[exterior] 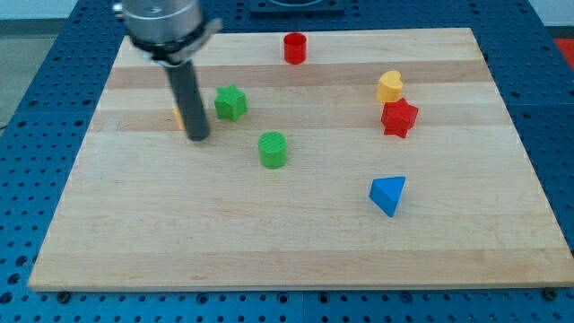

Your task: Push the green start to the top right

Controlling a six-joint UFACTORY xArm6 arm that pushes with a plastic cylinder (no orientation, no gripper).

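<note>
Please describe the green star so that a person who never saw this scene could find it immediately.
Start at the wooden board and go to its upper left part, where the dark rod stands. The green star lies just to the view's right of my tip. Unlike the green cylinder below it, it has points.

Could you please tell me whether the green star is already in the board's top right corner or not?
Not there. The green star sits in the upper left part of the board, just right of my tip.
</note>
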